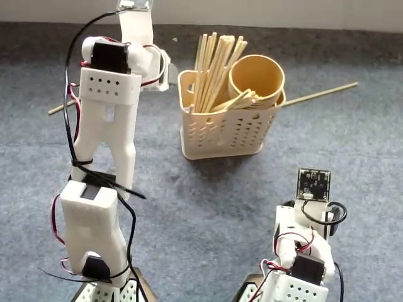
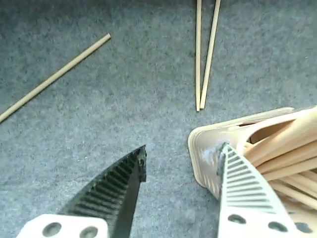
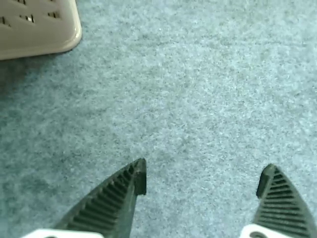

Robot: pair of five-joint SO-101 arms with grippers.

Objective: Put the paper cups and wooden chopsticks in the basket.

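Chopsticks (image 1: 211, 69) and cups (image 1: 257, 78) are already standing in the basket (image 1: 220, 135), but a few sticks are lying loose on the grey tabletop (image 1: 208, 214). A pair (image 2: 205, 54) is lying side by side just ahead of the left fingers (image 2: 124, 188), a single stick (image 2: 54, 77) is lying aslant farther out beyond the dark finger, and another (image 1: 321, 94) is lying by the basket's other side, well apart from both arms. The left fingers are standing apart and holding nothing, the pale one hanging over the basket's corner and the dark one over bare tabletop. The right fingers (image 3: 119, 198) are also gaping apart and empty, hovering over bare tabletop with a basket corner well ahead of them. The work seems to be nearing its end, with the leftover sticks being gathered and the left arm best placed for the pair. The next move is likely calling for that arm to be easing forward clear of the basket rim, then sinking right to the tabletop so the fingers are straddling both thin sticks before closing.
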